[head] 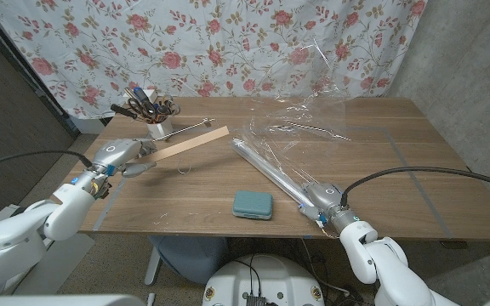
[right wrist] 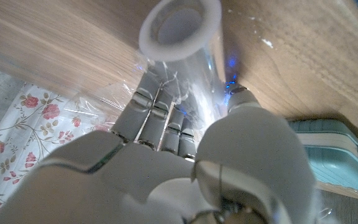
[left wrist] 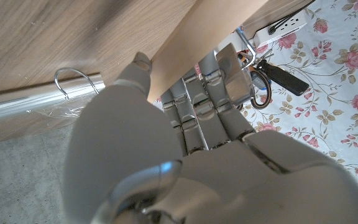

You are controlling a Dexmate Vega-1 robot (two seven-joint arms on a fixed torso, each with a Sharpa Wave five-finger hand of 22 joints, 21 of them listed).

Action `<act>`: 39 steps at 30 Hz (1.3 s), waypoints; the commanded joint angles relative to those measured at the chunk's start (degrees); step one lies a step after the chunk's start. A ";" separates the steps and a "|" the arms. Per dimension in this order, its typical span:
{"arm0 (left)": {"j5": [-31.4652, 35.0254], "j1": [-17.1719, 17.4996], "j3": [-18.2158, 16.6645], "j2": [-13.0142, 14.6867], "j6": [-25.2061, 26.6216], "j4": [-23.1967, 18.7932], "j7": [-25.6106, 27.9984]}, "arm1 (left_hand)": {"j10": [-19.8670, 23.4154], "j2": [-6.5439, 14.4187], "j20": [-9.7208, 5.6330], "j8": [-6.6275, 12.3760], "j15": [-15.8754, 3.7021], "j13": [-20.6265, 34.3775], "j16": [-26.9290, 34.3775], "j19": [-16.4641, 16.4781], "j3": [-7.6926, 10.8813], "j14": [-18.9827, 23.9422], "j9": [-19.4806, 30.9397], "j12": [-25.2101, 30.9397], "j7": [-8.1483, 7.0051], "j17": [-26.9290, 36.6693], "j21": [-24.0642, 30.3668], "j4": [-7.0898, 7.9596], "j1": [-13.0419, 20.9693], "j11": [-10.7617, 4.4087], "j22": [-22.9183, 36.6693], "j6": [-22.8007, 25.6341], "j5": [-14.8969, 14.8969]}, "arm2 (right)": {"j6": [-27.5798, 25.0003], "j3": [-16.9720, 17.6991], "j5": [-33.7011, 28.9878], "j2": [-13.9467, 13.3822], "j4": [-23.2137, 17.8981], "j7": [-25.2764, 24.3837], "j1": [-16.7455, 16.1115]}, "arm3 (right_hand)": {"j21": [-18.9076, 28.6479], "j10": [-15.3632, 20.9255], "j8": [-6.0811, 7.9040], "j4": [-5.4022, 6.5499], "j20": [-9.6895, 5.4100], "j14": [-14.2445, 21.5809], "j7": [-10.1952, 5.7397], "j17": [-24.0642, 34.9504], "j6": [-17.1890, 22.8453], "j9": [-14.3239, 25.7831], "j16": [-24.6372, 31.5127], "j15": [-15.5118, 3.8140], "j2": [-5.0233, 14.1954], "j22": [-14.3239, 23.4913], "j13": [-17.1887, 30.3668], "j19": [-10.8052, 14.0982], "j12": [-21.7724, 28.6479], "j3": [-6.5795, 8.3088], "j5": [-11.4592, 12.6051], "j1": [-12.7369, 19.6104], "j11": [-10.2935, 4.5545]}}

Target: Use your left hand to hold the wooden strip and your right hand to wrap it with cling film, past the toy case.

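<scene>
Head view: a wooden table (head: 398,161) before a floral curtain (head: 228,42). The left hand (head: 119,155) grips the near end of the wooden strip (head: 190,144), which runs from the hand toward the table's middle, its far end free and close to the cling film roll (head: 270,174). In the left wrist view the fingers (left wrist: 207,93) are curled around the wooden strip (left wrist: 185,43) with the thumb (left wrist: 143,65) against its other face; whether the far end rests on the table cannot be told.

The right hand (head: 321,200) holds the near end of the roll, which lies diagonally across the table, running from the hand up toward the strip's free end. In the right wrist view the fingers (right wrist: 160,115) are wrapped around the cling film roll (right wrist: 182,37), whose open white core faces the camera. A loose sheet of cling film (head: 313,110) spreads from the roll over the far side of the table and rises crumpled against the curtain.

The teal toy case (head: 253,204) lies closed near the front edge, between the 2 hands and just beside the roll without touching it; its corner shows in the right wrist view (right wrist: 328,152). A white holder (head: 158,127) with scissors and tools (head: 143,104) stands behind the left hand, a thin metal rod (head: 196,126) lying beside it.
</scene>
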 commanded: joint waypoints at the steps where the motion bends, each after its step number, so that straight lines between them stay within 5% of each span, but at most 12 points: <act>1: 0.82 1.60 -1.80 -1.26 -0.56 -0.81 0.10 | 4.23 0.70 0.08 3.30 -7.54 0.19 0.12 -0.06 5.25 8.08 0.30 0.57 -5.07 0.05 0.56 -0.08 -0.01 -4.44 0.11 5.32 0.56 | 0.96 2.13 0.66 -0.73 0.57 -7.45 -2.63 | 2.13 7.34 4.50 -0.55 -2.86 5.88 -7.03 1.55 7.68 1.60 9.68 -10.67 9.90 1.14 6.52 0.08 9.87 -1.14 -4.96 10.92 -6.55; 8: 1.39 2.19 -2.68 -2.23 -0.99 -1.24 -0.01 | 4.14 0.74 0.11 3.30 -7.51 0.10 0.14 -0.10 5.28 8.08 0.30 0.60 -5.13 0.12 0.60 -0.04 -0.07 -4.42 0.10 5.18 0.56 | 1.31 4.72 2.17 -2.10 -0.31 -12.45 -5.07 | 3.63 6.53 4.82 -0.35 -2.89 5.36 -7.06 1.89 7.41 2.10 10.12 -10.67 10.41 1.78 7.37 -0.82 9.74 -1.34 -6.30 10.91 -6.41; 18: 1.95 2.02 -3.11 -3.11 -1.45 -1.35 -0.28 | 4.01 0.75 0.14 3.41 -7.55 0.22 0.09 -0.20 5.35 8.03 0.31 0.86 -5.25 0.11 0.68 -0.08 -0.07 -4.45 0.09 5.12 0.57 | 9.08 13.45 13.73 -7.23 -3.40 -21.67 -9.94 | 4.83 6.64 5.18 -0.27 -2.44 4.43 -7.06 1.16 7.90 2.12 9.59 -10.66 10.75 2.21 7.66 -1.90 9.68 -1.29 -7.04 11.03 -6.16; 24: 2.17 1.66 -2.90 -3.30 -1.54 -1.43 -0.65 | 3.86 0.78 0.14 3.42 -7.55 0.17 0.14 -0.24 5.35 8.08 0.21 0.88 -5.22 0.17 0.72 -0.06 -0.10 -4.50 0.09 5.17 0.56 | 12.82 15.74 17.29 -7.72 -2.97 -25.91 -10.95 | 8.11 10.00 6.44 -0.67 -2.08 7.52 -6.95 4.08 10.01 2.09 13.17 -10.53 10.54 2.84 9.95 -0.97 11.87 -0.77 -7.11 11.90 -6.73; 31: 2.52 1.20 -2.64 -3.40 -1.38 -1.70 -0.82 | 3.68 0.85 0.14 3.58 -7.58 0.16 0.05 -0.34 5.31 8.02 0.28 1.09 -5.17 0.11 0.78 -0.04 -0.13 -4.58 0.09 5.19 0.53 | 16.28 16.45 18.38 -6.74 -0.99 -30.89 -10.97 | 14.98 17.67 7.85 -1.17 -2.93 10.99 -6.82 4.96 12.52 1.46 20.13 -10.59 9.49 4.69 13.73 0.60 21.91 -1.30 -10.03 12.70 -6.34; 39: 2.74 1.19 -2.45 -3.45 -1.07 -2.09 -1.34 | 3.73 0.80 0.14 3.58 -7.58 0.00 0.10 -0.39 5.31 8.06 0.18 1.20 -5.19 0.20 0.86 -0.10 -0.10 -4.69 0.09 5.09 0.53 | 18.09 16.06 18.45 -5.77 0.81 -32.82 -10.35 | 18.21 19.98 8.78 -2.07 -3.35 11.61 -5.40 4.89 13.33 1.78 22.79 -10.56 9.54 5.13 13.67 1.08 26.81 -0.29 -9.93 15.04 -5.89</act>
